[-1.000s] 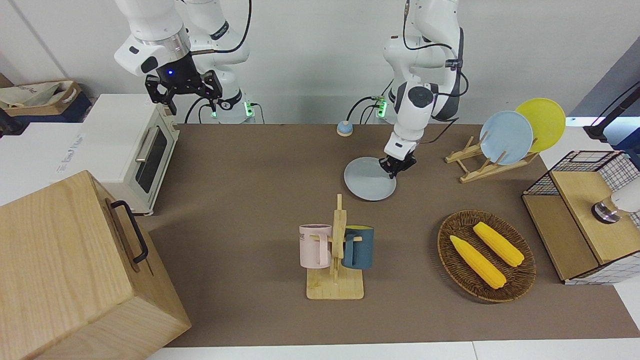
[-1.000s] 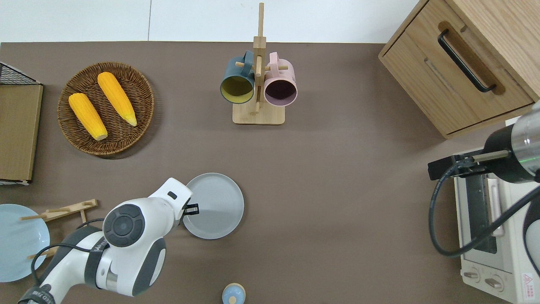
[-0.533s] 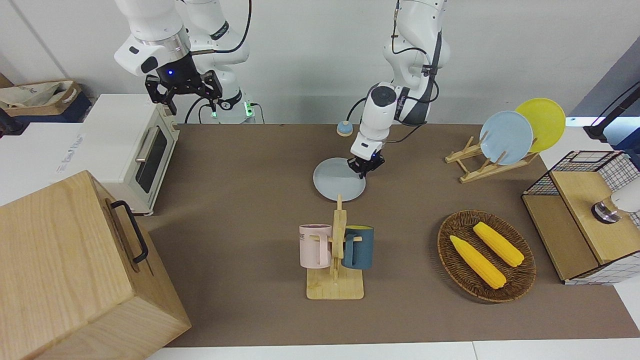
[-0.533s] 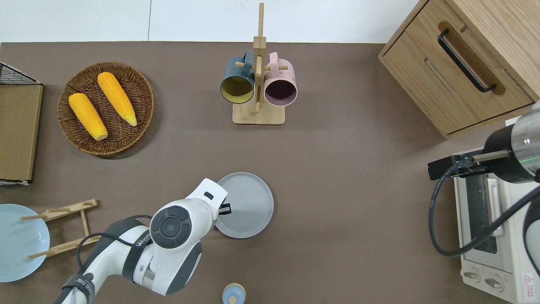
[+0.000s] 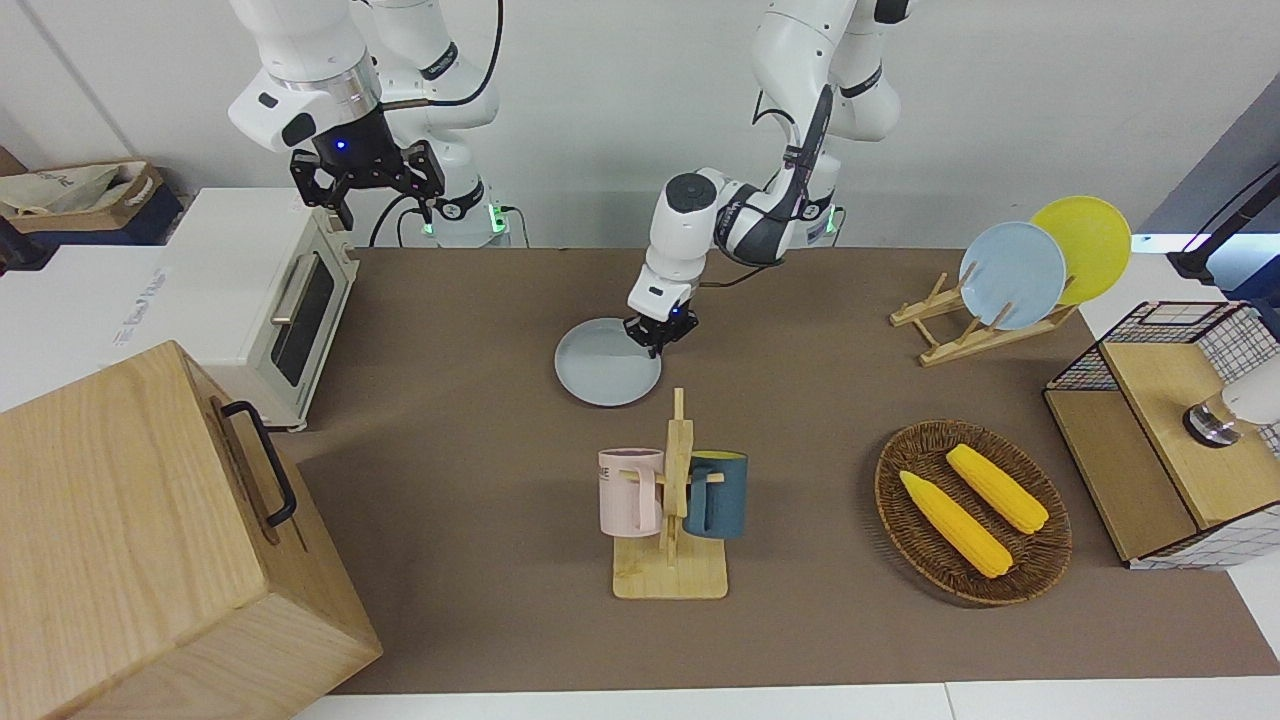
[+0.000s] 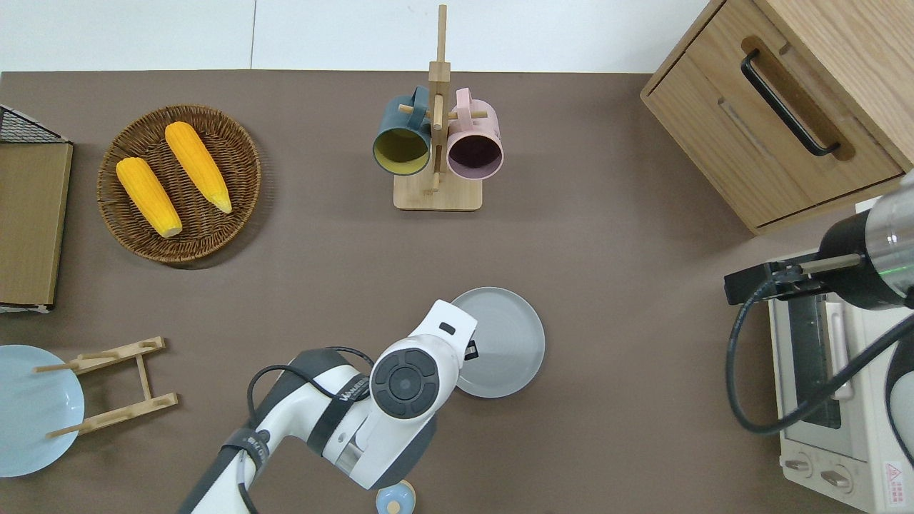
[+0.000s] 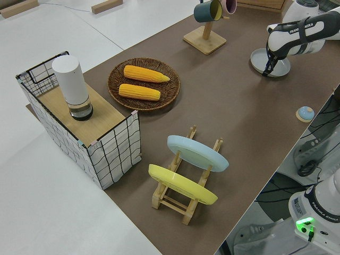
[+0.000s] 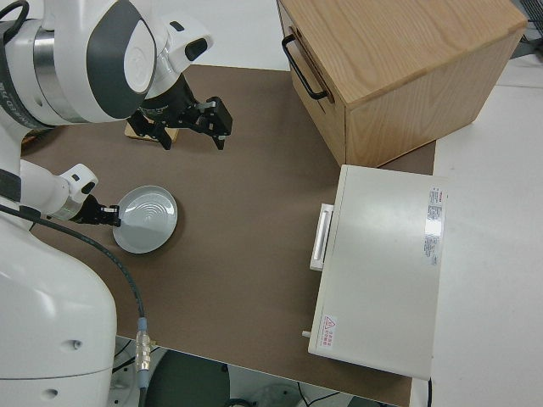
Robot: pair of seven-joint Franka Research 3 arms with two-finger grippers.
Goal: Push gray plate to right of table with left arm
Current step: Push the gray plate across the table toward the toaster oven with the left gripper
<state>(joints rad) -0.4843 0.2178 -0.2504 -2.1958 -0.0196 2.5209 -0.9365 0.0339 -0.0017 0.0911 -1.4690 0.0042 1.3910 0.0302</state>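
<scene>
the gray plate (image 5: pixel 607 375) has slid toward the right arm's end of the desk (image 5: pixel 450 450), pushed by the left gripper (image 5: pixel 660 333); jaws' state unclear; push about halfway.

Bare table (image 6: pixel 628 300) between gray plate (image 6: pixel 508 343) and toaster oven (image 6: pixel 832 400).

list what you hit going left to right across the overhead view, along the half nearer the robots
light-blue plate → wooden plate rack → left arm, its gripper down at the gray plate's rim → gray plate → toaster oven
</scene>
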